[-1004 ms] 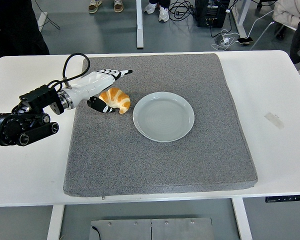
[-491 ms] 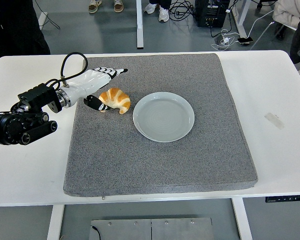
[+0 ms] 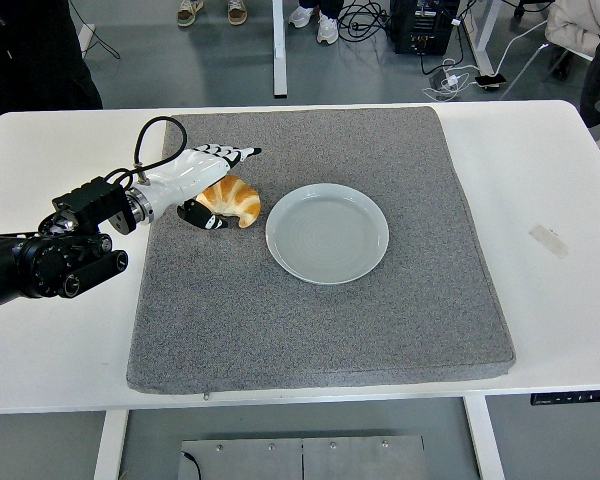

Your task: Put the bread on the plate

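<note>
**Left hand at the bread, plate beside it**

Head view. Left hand (image 3: 206, 180): fingers extended over the bread's far side, thumb at its near-left; not visibly closed on it. Bread (image 3: 232, 199): croissant, long axis slanting away from the plate, just left of the plate (image 3: 327, 233), apart from its rim. Grey mat (image 3: 320, 330) under the plate; white table (image 3: 550, 180) beneath. Right hand absent.

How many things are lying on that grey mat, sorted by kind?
Bread (a croissant, with the robot's left hand over it): 1
Plate, pale and with nothing on it: 1
Total on the grey mat: 2
</note>
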Action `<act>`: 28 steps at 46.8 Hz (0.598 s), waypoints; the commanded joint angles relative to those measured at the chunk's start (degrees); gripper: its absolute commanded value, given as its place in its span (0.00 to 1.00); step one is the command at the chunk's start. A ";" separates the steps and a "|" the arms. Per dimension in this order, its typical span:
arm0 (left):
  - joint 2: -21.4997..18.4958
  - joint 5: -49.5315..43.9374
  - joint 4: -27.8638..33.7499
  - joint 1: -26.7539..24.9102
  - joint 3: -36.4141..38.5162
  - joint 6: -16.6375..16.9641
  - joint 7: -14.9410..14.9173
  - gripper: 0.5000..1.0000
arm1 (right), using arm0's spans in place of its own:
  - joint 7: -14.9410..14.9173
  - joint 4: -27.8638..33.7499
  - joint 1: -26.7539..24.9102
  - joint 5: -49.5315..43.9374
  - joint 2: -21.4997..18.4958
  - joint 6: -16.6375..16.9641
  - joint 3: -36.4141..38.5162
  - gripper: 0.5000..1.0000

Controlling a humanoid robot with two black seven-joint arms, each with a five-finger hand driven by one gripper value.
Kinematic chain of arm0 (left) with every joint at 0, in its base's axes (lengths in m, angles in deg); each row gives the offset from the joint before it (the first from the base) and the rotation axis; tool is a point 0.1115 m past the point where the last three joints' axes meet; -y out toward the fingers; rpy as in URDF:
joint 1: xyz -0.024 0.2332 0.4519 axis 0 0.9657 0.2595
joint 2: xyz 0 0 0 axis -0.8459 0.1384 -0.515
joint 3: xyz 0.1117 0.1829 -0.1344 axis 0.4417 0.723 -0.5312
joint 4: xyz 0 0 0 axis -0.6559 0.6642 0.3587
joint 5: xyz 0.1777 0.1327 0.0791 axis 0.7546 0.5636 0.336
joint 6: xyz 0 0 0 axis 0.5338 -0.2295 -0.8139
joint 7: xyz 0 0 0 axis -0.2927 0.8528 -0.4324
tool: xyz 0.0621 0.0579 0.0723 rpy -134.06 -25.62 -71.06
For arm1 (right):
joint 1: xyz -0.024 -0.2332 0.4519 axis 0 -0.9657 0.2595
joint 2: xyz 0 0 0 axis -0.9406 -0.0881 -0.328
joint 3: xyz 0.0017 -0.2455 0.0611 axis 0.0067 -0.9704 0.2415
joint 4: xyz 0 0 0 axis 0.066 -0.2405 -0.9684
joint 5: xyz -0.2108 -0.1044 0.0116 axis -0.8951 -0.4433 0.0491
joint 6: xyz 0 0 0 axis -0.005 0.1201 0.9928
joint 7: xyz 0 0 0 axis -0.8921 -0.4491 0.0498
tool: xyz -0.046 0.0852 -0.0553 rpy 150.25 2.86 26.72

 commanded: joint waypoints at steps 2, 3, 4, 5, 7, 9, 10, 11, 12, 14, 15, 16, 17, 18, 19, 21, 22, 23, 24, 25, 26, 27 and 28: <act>0.44 0.00 -0.67 0.29 -0.01 -0.11 0.02 0.89 | 0.02 0.00 0.04 0.00 0.00 -0.01 0.00 1.00; 0.53 0.00 -0.68 0.29 -0.01 -0.11 0.02 0.87 | 0.02 0.00 0.05 0.00 0.00 -0.01 0.00 1.00; 0.62 0.00 -0.76 0.37 -0.01 -0.20 0.02 0.87 | 0.02 0.00 0.05 0.00 0.00 -0.01 0.00 1.00; 0.62 0.00 -0.76 0.29 -0.01 -0.20 0.02 0.85 | 0.02 0.00 0.05 0.00 0.00 -0.01 0.00 1.00; 0.62 0.00 -0.76 0.29 -0.01 -0.20 0.02 0.82 | 0.02 0.00 -0.04 0.00 0.00 -0.01 0.00 1.00; 0.62 -0.08 -0.94 0.29 -0.01 -0.20 0.02 0.79 | 0.02 0.00 -0.04 0.00 0.00 -0.01 0.00 1.00; 0.62 -0.08 -1.03 0.29 -0.01 -0.20 0.02 0.77 | 0.02 0.00 0.04 0.00 0.00 -0.01 0.00 1.00; 0.62 0.00 -1.12 0.29 -0.01 -0.29 0.02 0.75 | 0.02 0.00 -0.04 0.00 0.00 -0.01 0.00 1.00; 0.62 -0.08 -1.12 0.29 -0.01 -0.29 0.02 0.74 | 0.02 0.00 0.04 0.00 0.00 -0.01 0.00 1.00; 0.53 -0.08 -1.12 0.37 -0.01 -0.38 0.02 0.70 | 0.02 0.00 0.05 0.00 0.00 -0.01 0.00 1.00; 0.53 -0.08 -1.12 0.29 -0.01 -0.38 0.02 0.68 | 0.02 0.00 -0.04 0.00 0.00 -0.01 0.00 1.00; 0.53 0.00 -1.12 0.37 -0.01 -0.46 0.02 0.66 | 0.02 0.00 -0.04 0.00 0.00 -0.01 0.00 1.00; 0.53 -0.08 -1.20 0.29 -0.01 -0.46 0.02 0.64 | 0.02 0.00 0.04 0.00 0.00 -0.01 0.00 1.00; 0.53 0.00 -1.20 0.29 -0.01 -0.46 0.02 0.62 | 0.02 0.00 0.05 0.00 0.00 -0.01 0.00 1.00; 0.53 0.00 -1.29 0.29 -0.01 -0.46 0.02 0.61 | 0.02 0.00 0.05 0.00 0.00 -0.01 0.00 1.00; 0.53 0.00 -1.55 0.29 -0.01 -0.55 0.02 0.59 | 0.02 0.00 -0.04 0.00 0.00 -0.01 0.00 1.00; 0.53 0.00 -1.73 0.29 -0.01 -0.55 0.02 0.57 | 0.02 0.00 -0.04 0.00 0.00 -0.01 0.00 1.00; 0.53 0.00 -1.73 0.29 -0.01 -0.55 0.10 0.54 | 0.02 0.00 -0.04 0.00 0.00 -0.01 0.00 1.00; 0.53 0.00 -1.73 0.29 -0.01 -0.55 0.02 0.53 | 0.02 0.00 0.04 0.00 0.00 -0.01 0.00 1.00; 0.44 -0.08 -1.73 0.29 -0.01 -0.55 0.10 0.51 | 0.02 0.00 -0.04 0.00 0.00 -0.01 0.00 1.00; 0.44 -0.08 -1.73 0.29 -0.01 -0.55 0.02 0.51 | 0.02 0.00 0.04 0.00 0.00 -0.01 0.00 1.00; 0.44 -0.08 -1.73 0.29 -0.01 -0.55 0.02 0.50 | 0.02 0.00 -0.04 0.00 0.00 -0.01 0.00 1.00; 0.44 -0.08 -1.73 0.29 -0.01 -0.55 0.02 0.50 | 0.02 0.00 -0.04 0.00 0.00 -0.01 0.00 1.00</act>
